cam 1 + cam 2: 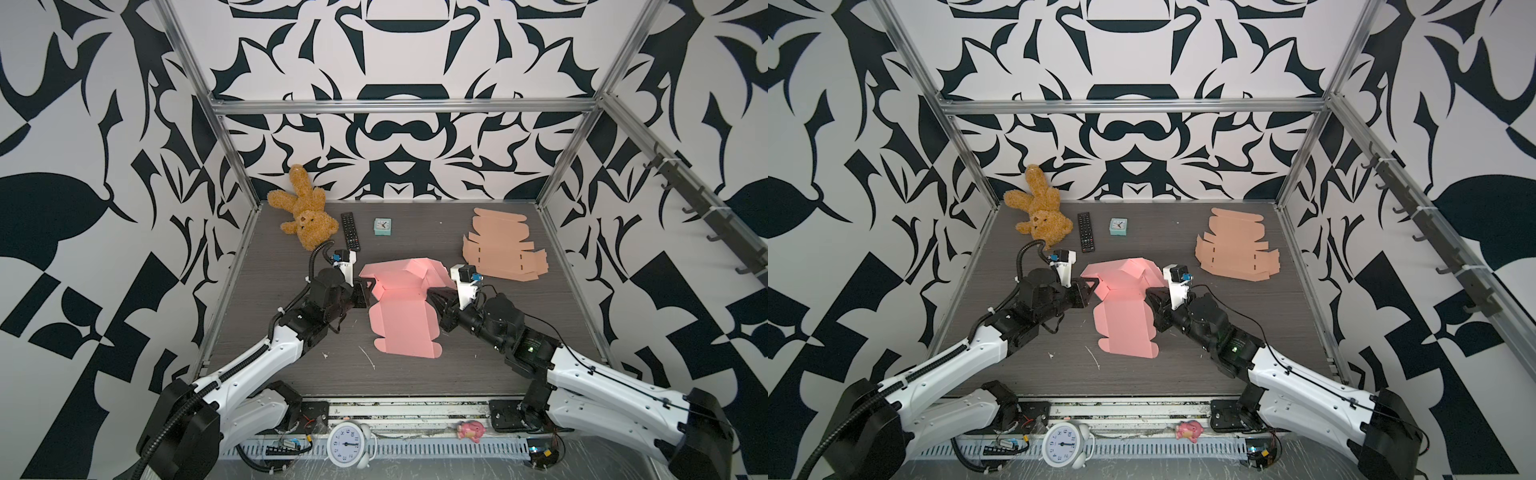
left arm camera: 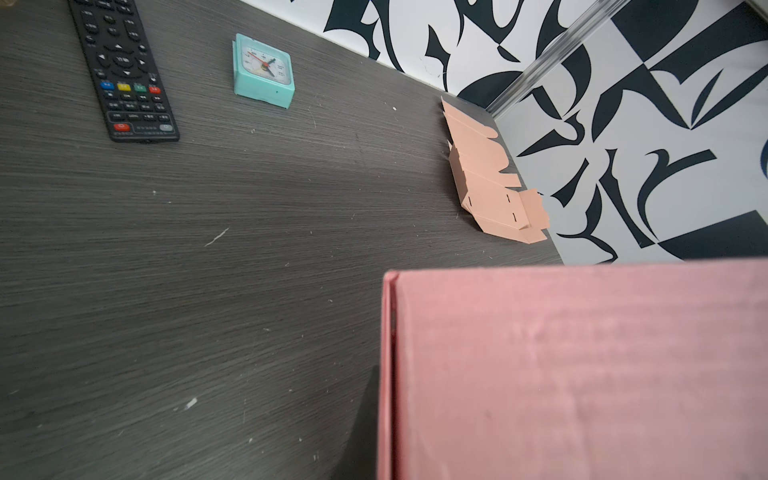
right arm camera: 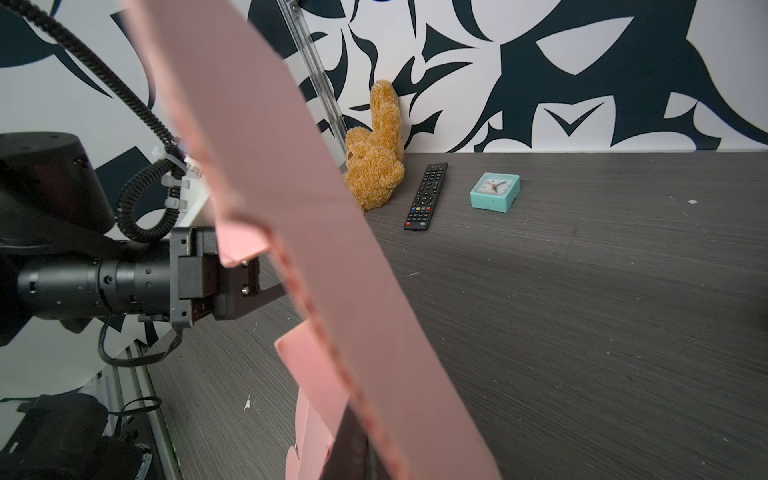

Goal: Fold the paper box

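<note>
The pink paper box (image 1: 399, 320) lies mid-table in both top views, its near half flat and its far part (image 1: 1121, 270) raised and bent over. My left gripper (image 1: 368, 291) is at the raised part's left edge. In the right wrist view its black fingers (image 3: 266, 291) are shut on that edge and run behind the pink panel (image 3: 291, 166). In the left wrist view, the pink wall (image 2: 582, 374) hides the jaws. My right gripper (image 1: 430, 296) is shut on the raised part's right edge. One dark finger (image 3: 353, 453) shows under the panel.
A brown teddy bear (image 1: 305, 216), a black remote (image 1: 350, 230) and a small teal clock (image 1: 382, 226) lie at the back left. A flat tan box blank (image 1: 503, 247) sits at the back right. A white alarm clock (image 1: 347, 444) and a pink toy (image 1: 471, 430) rest on the front rail.
</note>
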You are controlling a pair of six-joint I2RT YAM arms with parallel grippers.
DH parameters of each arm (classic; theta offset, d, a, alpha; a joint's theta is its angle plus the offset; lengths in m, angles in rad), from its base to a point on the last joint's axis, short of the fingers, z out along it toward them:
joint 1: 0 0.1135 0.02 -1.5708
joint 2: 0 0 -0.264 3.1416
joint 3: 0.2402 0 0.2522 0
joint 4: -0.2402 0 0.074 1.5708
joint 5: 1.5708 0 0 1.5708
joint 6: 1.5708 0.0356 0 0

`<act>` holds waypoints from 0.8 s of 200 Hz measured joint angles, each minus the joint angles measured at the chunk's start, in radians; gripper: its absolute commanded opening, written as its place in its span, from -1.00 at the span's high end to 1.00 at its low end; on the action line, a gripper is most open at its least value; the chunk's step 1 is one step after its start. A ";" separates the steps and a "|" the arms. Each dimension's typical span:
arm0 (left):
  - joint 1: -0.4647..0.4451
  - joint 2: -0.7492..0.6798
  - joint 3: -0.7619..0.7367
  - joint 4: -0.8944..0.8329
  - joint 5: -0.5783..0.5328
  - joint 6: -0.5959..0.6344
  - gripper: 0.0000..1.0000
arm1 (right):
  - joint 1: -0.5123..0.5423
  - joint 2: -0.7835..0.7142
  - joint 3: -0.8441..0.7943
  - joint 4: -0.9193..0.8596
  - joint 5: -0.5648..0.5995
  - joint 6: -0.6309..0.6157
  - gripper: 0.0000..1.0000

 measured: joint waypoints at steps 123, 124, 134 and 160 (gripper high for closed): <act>0.006 0.011 -0.016 0.016 0.002 -0.004 0.88 | 0.003 0.018 0.038 -0.077 0.023 0.018 0.49; 0.007 0.011 -0.017 0.016 0.002 -0.004 0.88 | 0.003 0.017 0.038 -0.080 0.023 0.018 0.49; 0.016 0.011 -0.027 0.018 0.011 -0.005 0.88 | 0.003 0.003 0.038 -0.102 0.024 0.016 0.44; 0.057 0.013 -0.048 0.025 0.044 -0.011 0.88 | 0.005 -0.036 0.048 -0.167 0.027 -0.002 0.35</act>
